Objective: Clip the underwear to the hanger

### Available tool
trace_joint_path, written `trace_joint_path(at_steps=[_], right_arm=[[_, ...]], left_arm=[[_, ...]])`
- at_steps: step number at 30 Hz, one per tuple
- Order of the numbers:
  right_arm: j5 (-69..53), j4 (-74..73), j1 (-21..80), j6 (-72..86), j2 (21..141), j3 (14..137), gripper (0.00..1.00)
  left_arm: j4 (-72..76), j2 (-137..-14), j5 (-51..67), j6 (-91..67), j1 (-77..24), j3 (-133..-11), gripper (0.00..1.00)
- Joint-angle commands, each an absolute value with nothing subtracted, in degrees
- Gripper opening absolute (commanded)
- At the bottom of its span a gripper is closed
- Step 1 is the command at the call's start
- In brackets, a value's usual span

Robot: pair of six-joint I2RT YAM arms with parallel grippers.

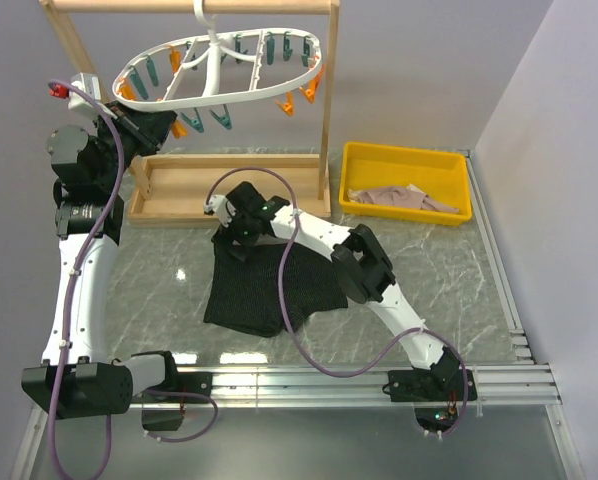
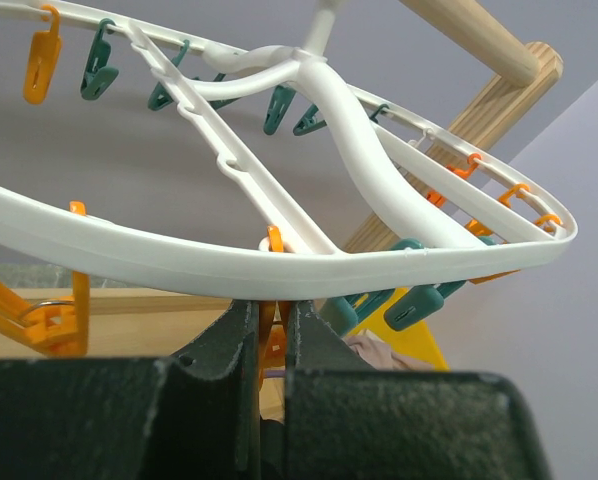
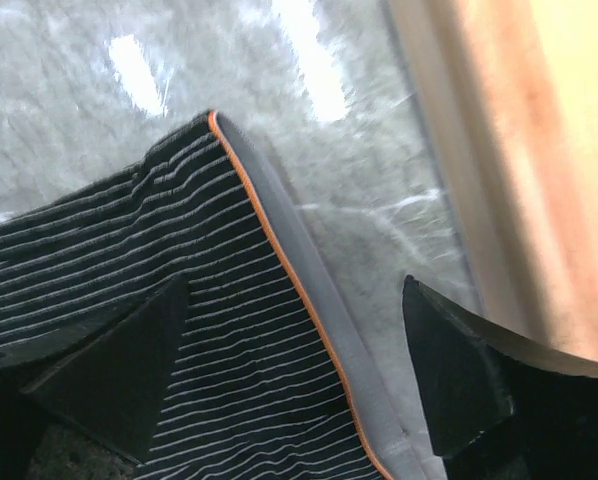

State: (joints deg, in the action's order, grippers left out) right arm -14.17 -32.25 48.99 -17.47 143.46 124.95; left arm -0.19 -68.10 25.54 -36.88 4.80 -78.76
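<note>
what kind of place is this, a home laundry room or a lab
Likely a robot lab bench: silver metal mounting rail, plain grey partition walls, and a white plastic oval peg hanger staged on a wooden frame.

A robot lab bench: marble-look table (image 1: 459, 270), aluminium rails (image 1: 319, 380), plain grey walls (image 1: 429, 70).

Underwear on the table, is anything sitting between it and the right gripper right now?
Nothing visible stands in the way. The right gripper is open right at the underwear, one finger over the striped cloth and the other over the bare table, with the grey waistband between them.
</note>
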Motion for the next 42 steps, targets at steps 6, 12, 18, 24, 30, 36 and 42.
trace_joint_path(at_steps=[6,12,18,24,30,36,42], right_arm=[[-14.1,-39.1,50.6,-20.4,145.9,129.6,0.95],[-14.1,-40.4,51.2,-22.6,145.8,129.4,1.0],[-12.6,-41.0,51.9,-23.5,146.1,128.4,1.0],[-11.6,-39.6,52.5,-23.1,145.2,125.8,1.0],[-13.4,-42.8,52.6,-23.0,146.6,128.2,1.0],[-14.7,-44.4,52.7,-23.4,146.5,128.6,1.0],[-14.2,-47.1,53.1,-24.2,147.1,128.3,0.97]], left_arm=[[2.5,-67.8,27.2,-37.1,5.0,-79.6,0.01],[2.2,-67.7,27.2,-37.0,5.4,-79.7,0.0],[2.0,-67.8,27.3,-37.1,5.5,-80.1,0.0],[1.7,-67.9,27.3,-37.0,5.7,-80.6,0.0],[1.4,-67.9,27.6,-37.0,5.9,-80.5,0.01],[1.0,-67.9,27.6,-36.7,6.2,-80.7,0.0],[1.0,-68.1,27.9,-36.9,6.3,-81.1,0.01]])
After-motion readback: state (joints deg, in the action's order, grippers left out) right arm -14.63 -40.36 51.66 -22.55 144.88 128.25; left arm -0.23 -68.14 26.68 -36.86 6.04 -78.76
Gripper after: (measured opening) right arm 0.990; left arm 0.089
